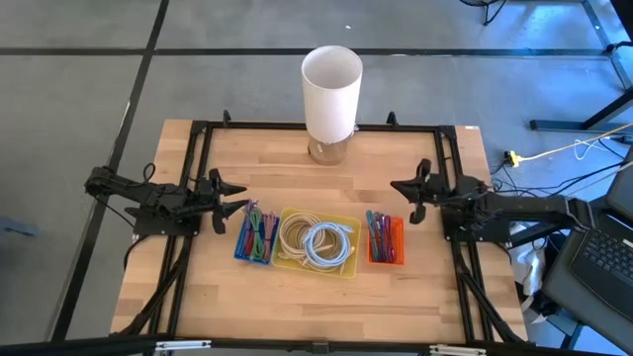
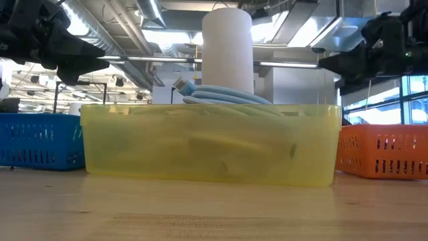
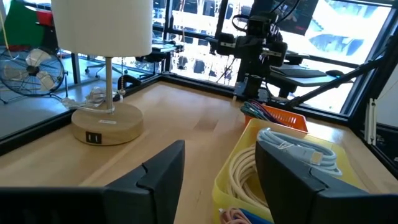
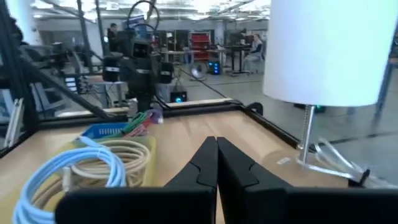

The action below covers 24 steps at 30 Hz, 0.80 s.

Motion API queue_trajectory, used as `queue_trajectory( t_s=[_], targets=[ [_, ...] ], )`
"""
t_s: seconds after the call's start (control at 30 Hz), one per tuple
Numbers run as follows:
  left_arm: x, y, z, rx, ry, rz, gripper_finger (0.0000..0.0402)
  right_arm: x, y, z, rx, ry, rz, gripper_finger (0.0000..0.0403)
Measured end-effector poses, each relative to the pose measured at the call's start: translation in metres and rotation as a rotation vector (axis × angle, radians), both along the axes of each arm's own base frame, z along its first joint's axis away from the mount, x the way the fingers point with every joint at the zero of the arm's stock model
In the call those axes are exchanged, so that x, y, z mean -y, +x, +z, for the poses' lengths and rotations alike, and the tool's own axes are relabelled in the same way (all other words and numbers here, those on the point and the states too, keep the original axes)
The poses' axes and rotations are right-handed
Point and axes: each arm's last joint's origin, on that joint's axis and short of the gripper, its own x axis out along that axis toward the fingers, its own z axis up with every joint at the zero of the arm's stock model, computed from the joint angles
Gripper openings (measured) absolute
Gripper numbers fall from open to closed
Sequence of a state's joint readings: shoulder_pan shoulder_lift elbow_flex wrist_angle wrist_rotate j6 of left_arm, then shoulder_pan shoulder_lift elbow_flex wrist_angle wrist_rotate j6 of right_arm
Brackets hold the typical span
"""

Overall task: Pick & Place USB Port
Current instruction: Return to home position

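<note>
While coiled, cables [image 1: 310, 244] inside yellow bin [image 2: 207, 150]

There are three bins: blue bin [image 2: 40, 140], yellow bin [image 2: 207, 144], orange bin [image 2: 381, 150]. One lamp [image 1: 331, 94]. Yellow bin holds two coils: cream cable [image 1: 295, 234], sky blue cable [image 1: 327, 245]. Bundles elsewhere can't be counted. Two arms: left arm [image 1: 148, 203], right arm [image 1: 504, 210].

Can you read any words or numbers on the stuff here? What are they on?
There are no words or numbers that can be read.
On the lamp: plain white shade, no writing; its wooden base shows only two dark slots.
On the blue bin, yellow bin and orange bin: no labels.
On the left pincer and right pincer: no marks.
In the background room: anything there is too small to read.
</note>
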<state>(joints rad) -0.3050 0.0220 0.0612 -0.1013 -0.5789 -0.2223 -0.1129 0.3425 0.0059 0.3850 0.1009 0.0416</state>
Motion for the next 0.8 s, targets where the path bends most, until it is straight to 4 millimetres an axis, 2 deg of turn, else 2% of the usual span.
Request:
queue_trajectory(
  t_s=[0.13, 0.3, 0.5, 0.8],
  targets=[
    [0.000, 0.000, 0.000, 0.000, 0.000, 0.000, 0.0187, 0.002, -0.008, -0.002, -0.029, -0.019, -0.029, 0.0000],
    [0.000, 0.000, 0.000, 0.000, 0.000, 0.000, 0.0186, 0.001, -0.017, -0.010, -0.078, 0.042, -0.032, 0.0006],
    [0.000, 0.000, 0.000, 0.000, 0.000, 0.000, 0.0189, -0.002, -0.021, -0.005, -0.007, 0.084, 0.057, 0.0016],
    [0.000, 0.000, 0.000, 0.000, 0.000, 0.000, 0.0187, -0.002, -0.021, -0.005, -0.009, 0.081, 0.063, 0.0018]
  ],
)
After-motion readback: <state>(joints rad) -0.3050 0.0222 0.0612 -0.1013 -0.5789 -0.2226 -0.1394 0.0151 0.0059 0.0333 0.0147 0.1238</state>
